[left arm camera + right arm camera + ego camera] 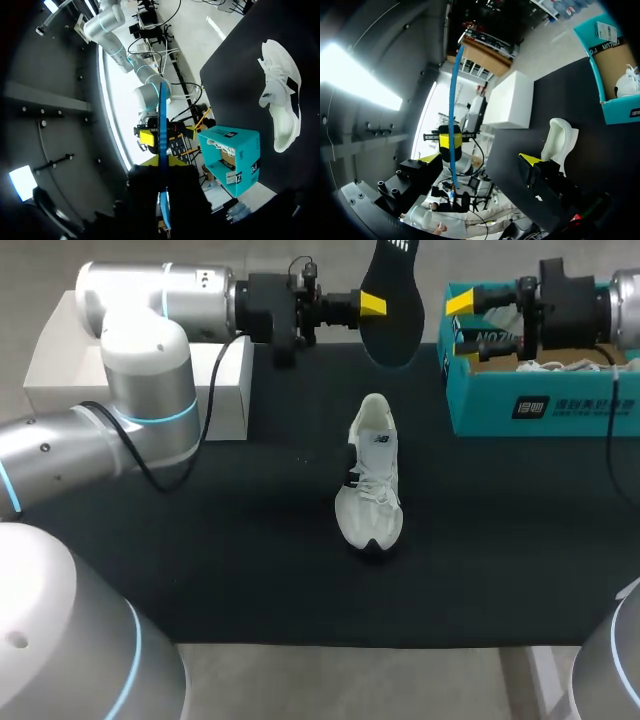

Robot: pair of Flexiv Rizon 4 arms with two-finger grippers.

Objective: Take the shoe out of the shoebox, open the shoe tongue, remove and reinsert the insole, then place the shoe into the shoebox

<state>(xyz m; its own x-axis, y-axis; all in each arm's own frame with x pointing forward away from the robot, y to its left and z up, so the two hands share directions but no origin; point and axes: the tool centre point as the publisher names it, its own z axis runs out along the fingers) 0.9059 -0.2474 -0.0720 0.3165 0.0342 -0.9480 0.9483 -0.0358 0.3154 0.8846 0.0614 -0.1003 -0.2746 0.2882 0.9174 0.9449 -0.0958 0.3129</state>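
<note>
Left gripper (374,305): jaws closed on the insole (392,300), one finger on each face. In the left wrist view the insole shows edge-on as a blue strip running up between the yellow tips. The insole hangs in the air above the far edge, about mid-width, with its black face showing in the head view. Right gripper (479,160): jaws wide apart, nothing between them. It sits near the insole without touching it, over the left end of the shoebox (540,405). Shoebox: teal, open, at the far right corner, something white inside. Shoe (370,475): white, on its sole at mid-surface, toe toward the near edge, well apart from both grippers. White box (60,365) at the far left corner.
</note>
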